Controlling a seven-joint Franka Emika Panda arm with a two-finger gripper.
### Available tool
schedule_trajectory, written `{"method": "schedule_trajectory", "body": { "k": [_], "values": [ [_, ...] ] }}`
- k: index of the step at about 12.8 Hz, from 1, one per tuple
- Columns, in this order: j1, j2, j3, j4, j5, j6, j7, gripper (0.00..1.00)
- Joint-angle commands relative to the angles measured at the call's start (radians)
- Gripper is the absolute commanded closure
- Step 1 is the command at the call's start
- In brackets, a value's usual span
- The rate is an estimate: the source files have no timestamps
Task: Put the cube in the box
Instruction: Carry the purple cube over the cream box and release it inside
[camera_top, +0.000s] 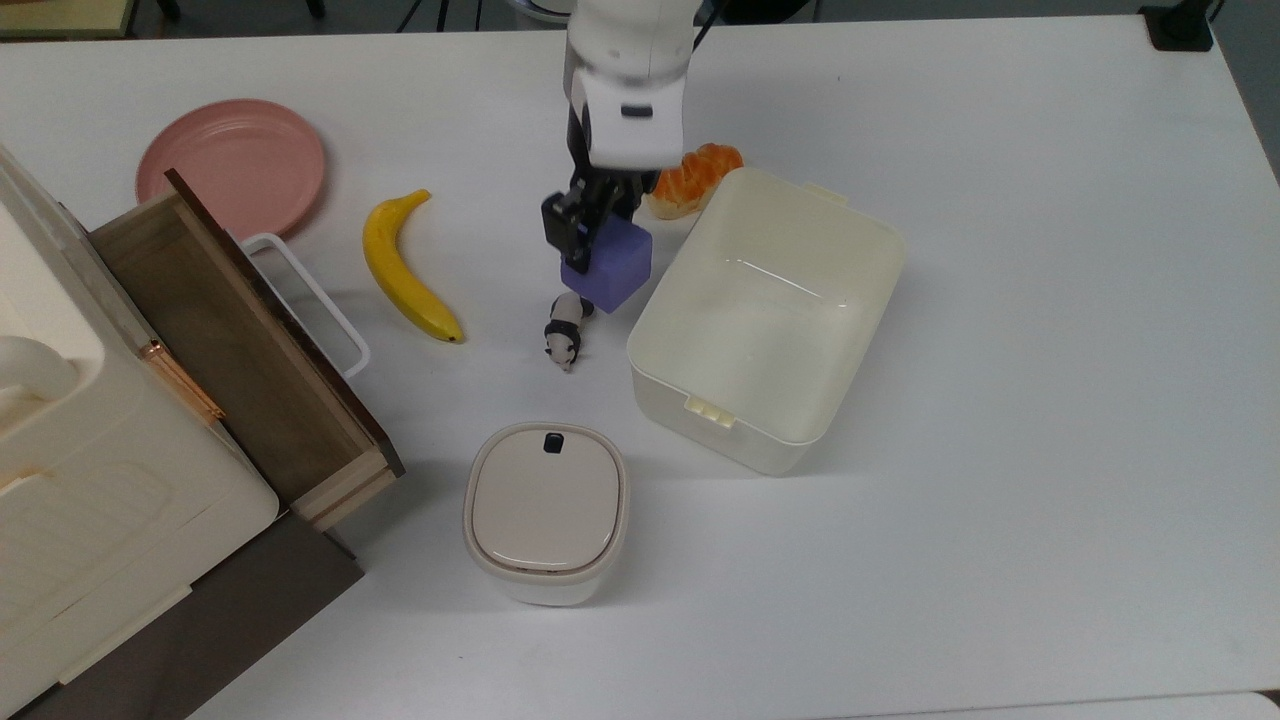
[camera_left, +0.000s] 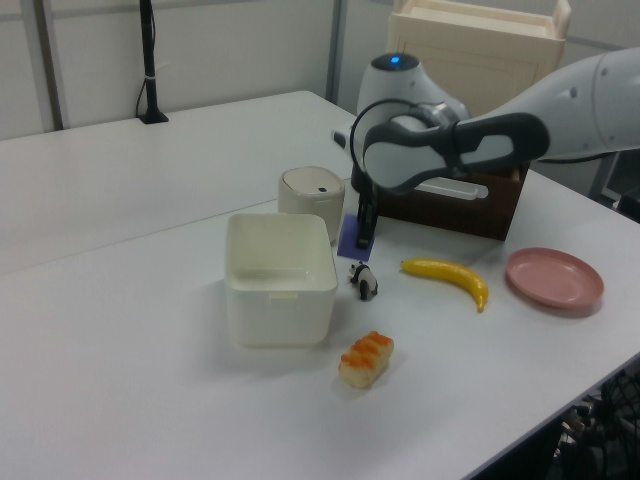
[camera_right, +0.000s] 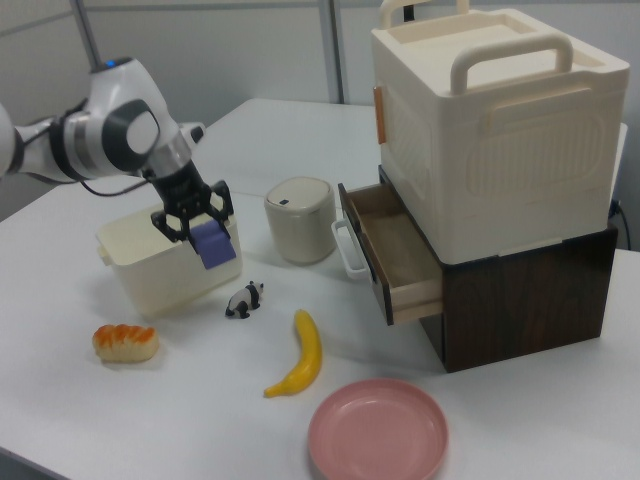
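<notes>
My gripper (camera_top: 592, 225) is shut on the purple cube (camera_top: 609, 268) and holds it in the air, just off the top view's left of the cream-white box (camera_top: 768, 312). In the right view the cube (camera_right: 213, 244) hangs tilted from the gripper (camera_right: 192, 222) in front of the box (camera_right: 150, 270), above the toy panda. In the left view the cube (camera_left: 356, 238) and gripper (camera_left: 366, 222) sit above the table, to the left view's right of the open box (camera_left: 278, 286). The box holds nothing.
A toy panda (camera_top: 566, 331) lies just below the cube. A banana (camera_top: 404, 268), a pink plate (camera_top: 232, 164), a bread roll (camera_top: 693, 178), a lidded white container (camera_top: 546, 510) and an open wooden drawer (camera_top: 238, 345) under a cabinet surround the spot.
</notes>
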Motion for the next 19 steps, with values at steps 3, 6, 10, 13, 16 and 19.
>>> {"method": "schedule_trajectory", "body": {
  "k": [3,6,10,13,16,19],
  "values": [
    [0.026,-0.083,0.001,0.014,0.0,-0.011,0.113,0.69],
    [0.072,-0.074,0.005,0.07,-0.006,-0.005,0.121,0.68],
    [0.101,-0.038,0.073,0.117,-0.032,0.068,0.274,0.0],
    [0.104,-0.038,0.077,0.117,-0.034,0.069,0.333,0.0],
    [0.104,-0.04,0.076,0.114,-0.032,0.062,0.335,0.0],
    [0.098,-0.058,0.076,0.117,-0.021,-0.084,0.418,0.0]
  ]
}}
